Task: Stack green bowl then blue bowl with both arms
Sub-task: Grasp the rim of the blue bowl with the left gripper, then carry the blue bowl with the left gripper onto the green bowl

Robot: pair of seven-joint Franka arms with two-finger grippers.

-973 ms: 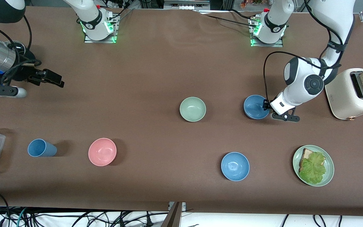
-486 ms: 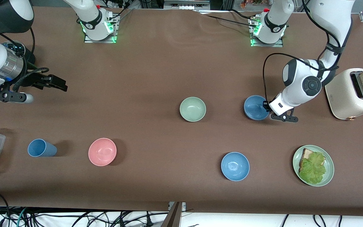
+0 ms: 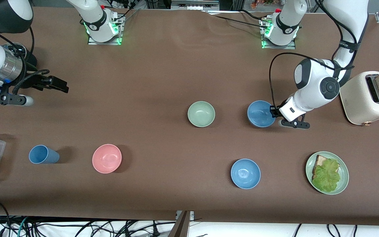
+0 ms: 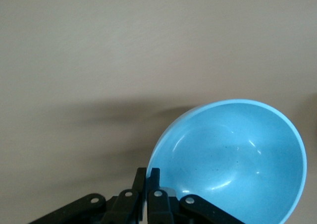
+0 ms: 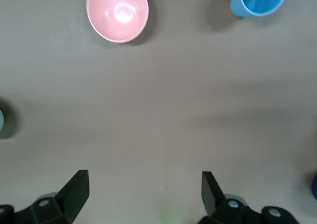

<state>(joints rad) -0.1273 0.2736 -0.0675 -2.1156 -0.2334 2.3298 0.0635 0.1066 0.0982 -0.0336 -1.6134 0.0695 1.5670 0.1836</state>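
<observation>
Waiting over the table at its own end, the right gripper [image 3: 53, 84] is seen spread wide and empty. The green bowl [image 3: 201, 114] sits mid-table, nothing stacked in it. Beside it, the blue bowl [image 3: 261, 114] is pinched at its rim by the left gripper [image 3: 272, 112]; stacking is judged not yet done.

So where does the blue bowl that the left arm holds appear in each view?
Front view: blue bowl beside the green bowl, toward the left arm's end, left gripper on its rim.
Left wrist view: lower corner, fingers clamping its rim.
Right wrist view: not in it.
Shared landmark: the left gripper.
</observation>
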